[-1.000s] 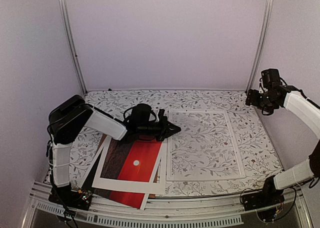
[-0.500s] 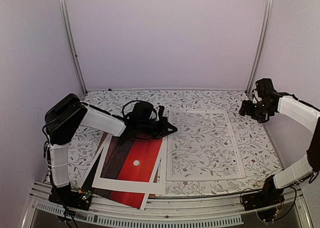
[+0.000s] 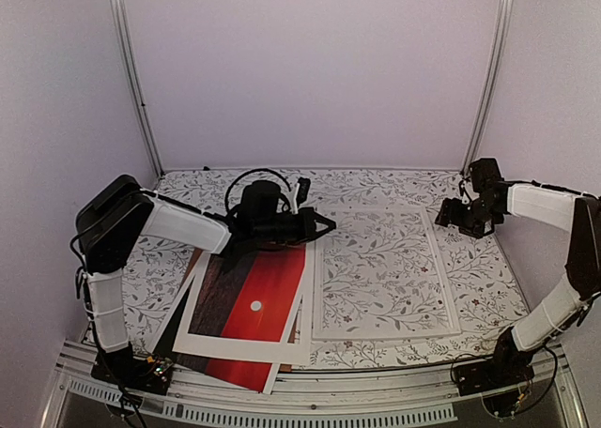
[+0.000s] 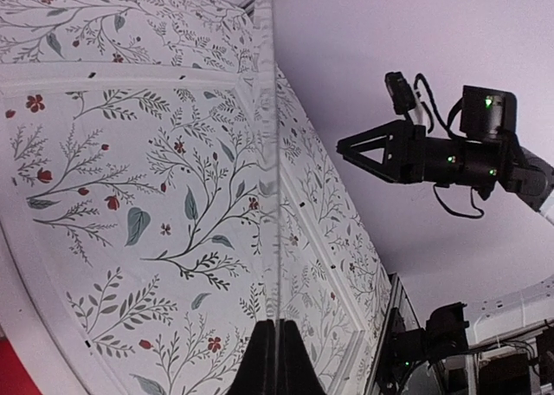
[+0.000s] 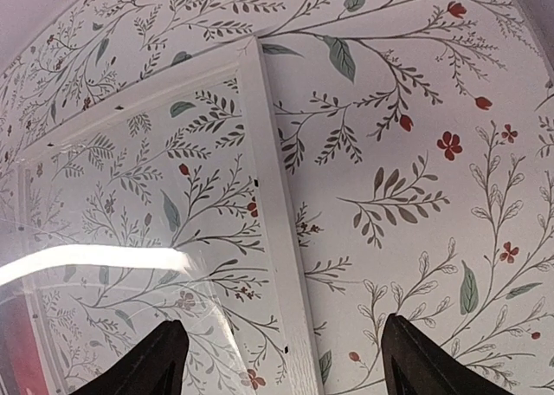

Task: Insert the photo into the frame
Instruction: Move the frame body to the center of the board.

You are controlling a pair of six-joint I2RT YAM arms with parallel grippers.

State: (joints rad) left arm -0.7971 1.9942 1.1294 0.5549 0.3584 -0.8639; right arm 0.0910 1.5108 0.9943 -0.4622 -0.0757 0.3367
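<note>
- Left arm (image 3: pixel 178 226) reaches from its near-left base across towards mid-table, forearm roughly level, wrist pointing right.
- Left gripper (image 3: pixel 317 226) sits over the frame's far-left corner, above the far end of the photo.
- Its fingers (image 4: pixel 273 365) are pressed together. A thin clear sheet (image 4: pixel 270 152), seen edge-on, runs straight out from between the tips, so they look clamped on it.
- Right arm (image 3: pixel 545 207) rises at the right wall and bends back in towards the left, gripper end pointing left and down.
- Right gripper (image 3: pixel 453 214) hovers near the frame's far-right corner, fingers well apart, nothing between them. In its wrist view both tips (image 5: pixel 160 360) straddle the white rail and bare cloth.
- The frame (image 3: pixel 387 332) lies flat right of centre on the floral table (image 3: pixel 484 287). The cloth pattern shows through it.
- The photo (image 3: pixel 268 292) lies just left of the frame, near-left on the table, mostly under the white window mat (image 3: pixel 239 345). Red sky and white sun show through the opening, and a red strip pokes out at the mat's near edge.
- Hard to make out: the clear sheet is almost invisible from above. The right wrist view shows only glare (image 5: pixel 95 261) over the frame's left part.
- The photo's outer edges are partly hidden by the mat, its far end by the left gripper.
</note>
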